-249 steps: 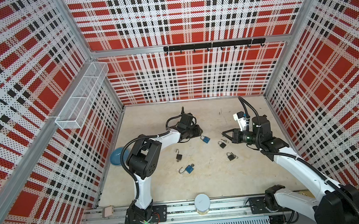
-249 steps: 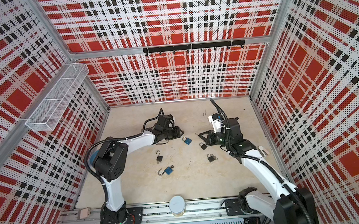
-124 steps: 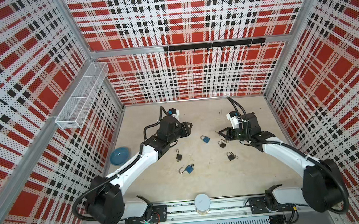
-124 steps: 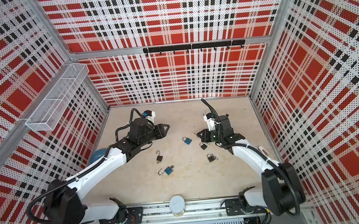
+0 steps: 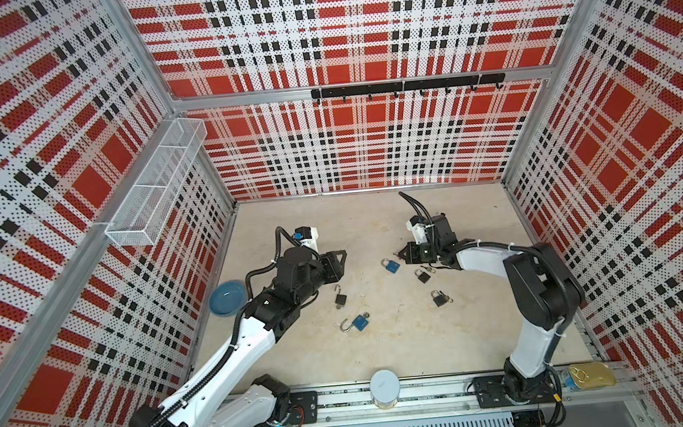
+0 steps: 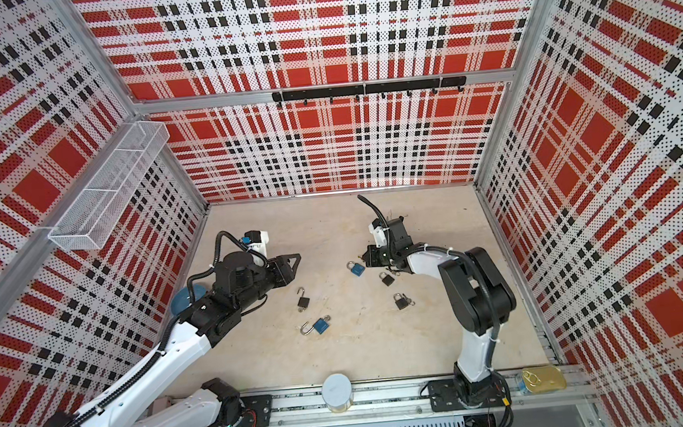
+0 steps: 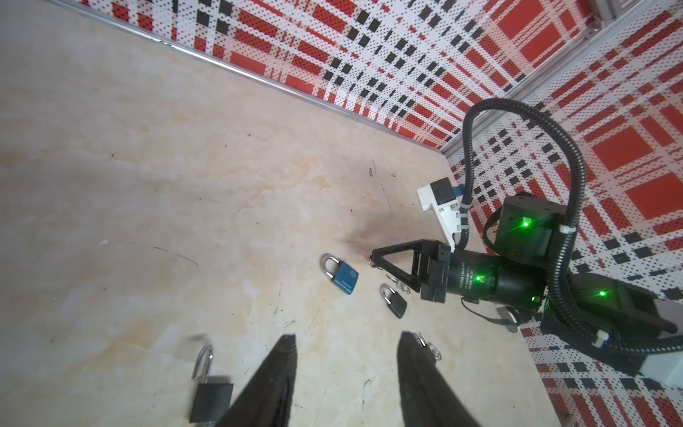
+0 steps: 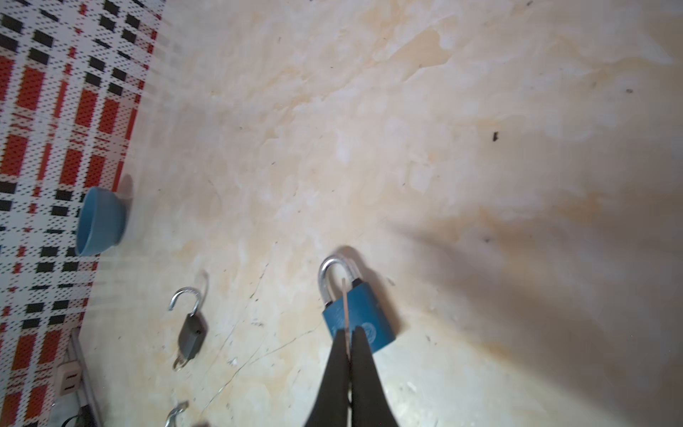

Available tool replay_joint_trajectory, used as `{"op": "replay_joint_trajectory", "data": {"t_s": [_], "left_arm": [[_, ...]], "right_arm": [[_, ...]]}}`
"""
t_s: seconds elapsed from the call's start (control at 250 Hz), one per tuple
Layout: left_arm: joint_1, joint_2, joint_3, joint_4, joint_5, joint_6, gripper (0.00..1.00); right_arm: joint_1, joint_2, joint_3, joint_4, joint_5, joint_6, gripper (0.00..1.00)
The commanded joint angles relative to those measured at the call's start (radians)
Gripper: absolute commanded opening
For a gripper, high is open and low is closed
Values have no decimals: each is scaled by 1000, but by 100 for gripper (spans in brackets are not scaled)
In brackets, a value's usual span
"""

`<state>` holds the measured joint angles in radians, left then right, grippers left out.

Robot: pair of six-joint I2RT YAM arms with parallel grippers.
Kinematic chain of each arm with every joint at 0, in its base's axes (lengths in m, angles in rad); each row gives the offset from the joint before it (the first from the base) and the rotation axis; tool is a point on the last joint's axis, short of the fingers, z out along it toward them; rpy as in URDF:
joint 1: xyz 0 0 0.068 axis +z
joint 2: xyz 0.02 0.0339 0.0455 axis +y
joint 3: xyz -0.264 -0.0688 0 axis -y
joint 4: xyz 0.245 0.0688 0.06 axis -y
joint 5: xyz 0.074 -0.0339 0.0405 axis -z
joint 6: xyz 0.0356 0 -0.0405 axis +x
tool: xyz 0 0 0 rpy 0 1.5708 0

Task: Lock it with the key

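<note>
Nearest you on the table (image 5: 404, 343), the open blue padlock (image 5: 361, 322) and the open black padlock (image 5: 340, 301) lie loose: 2 seem left to lock. Beyond them the left jaws stand apart, empty. Farther right, the right jaws pinch what looks like a thin key (image 8: 345, 303) beside the shut blue padlock (image 8: 369, 321).

We see a robotics lab cell: perforated plaid walls (image 5: 338, 35) on an aluminium frame (image 5: 239, 100) box in the desk (image 5: 404, 343), left arm (image 5: 249, 338) and right arm (image 5: 535, 343) bolted along its front edge.
</note>
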<state>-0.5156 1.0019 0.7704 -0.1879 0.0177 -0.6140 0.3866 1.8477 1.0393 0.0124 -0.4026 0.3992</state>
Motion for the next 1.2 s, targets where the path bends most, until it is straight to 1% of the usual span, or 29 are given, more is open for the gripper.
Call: {"op": "replay_joint_trajectory", "data": {"t_s": [0.0, 0.22, 0.592, 0.796, 0.864, 0.964, 1.196], "left_arm": [[30, -22, -21, -20, -7, -17, 48], [50, -20, -51, 6, 12, -31, 48], [61, -12, -58, 20, 30, -39, 48], [63, -16, -63, 21, 30, -42, 48], [64, -17, -66, 24, 30, -45, 47], [65, -17, -66, 24, 33, -44, 48], [67, -29, -66, 18, 33, -48, 47]], "right_arm": [[9, 36, 33, 69, 27, -20, 0], [26, 78, 46, 65, 67, -34, 0], [32, 116, 62, 65, 74, -29, 0], [32, 116, 56, 61, 80, -36, 8], [33, 113, 53, 57, 89, -36, 13], [32, 105, 45, 58, 97, -37, 17], [39, 41, 33, 38, 114, -49, 20]]}}
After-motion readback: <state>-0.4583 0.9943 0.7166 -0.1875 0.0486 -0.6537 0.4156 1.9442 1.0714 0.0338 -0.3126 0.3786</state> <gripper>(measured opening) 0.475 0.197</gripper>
